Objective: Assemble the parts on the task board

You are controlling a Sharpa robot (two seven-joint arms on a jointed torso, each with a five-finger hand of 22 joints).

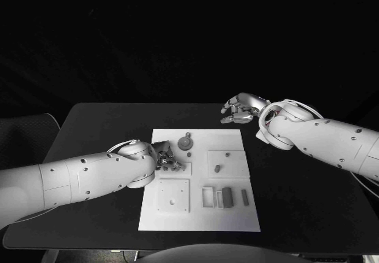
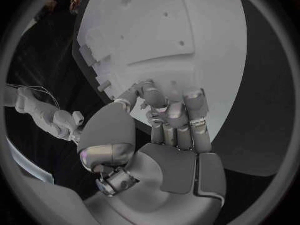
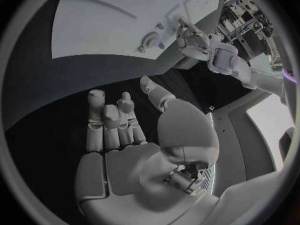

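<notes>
Left hand: The left hand point(image 1: 164, 156) is low over the left side of the task board point(image 1: 237, 222). Its fingers point(image 2: 177, 116) are curled in close to the white plate. It is too hard to see if a small part is between them, so nobody can tell if it holds one.
Right hand: The right hand point(image 1: 241, 107) is up over the dark surface point(image 1: 103, 118), just past the far edge of the board. Its fingers are spread and it holds nothing.
Parts: A round grey part point(image 1: 185, 143) lies near the far edge of the board. Long grey parts point(image 1: 227, 196) lie by the slots near the front right.
Step now: It looks like the left hand is working at a small spot on the board.
How to do it well: It should go slowly, keep its fingers straight over the spot, and not bump the round part beside it.
</notes>
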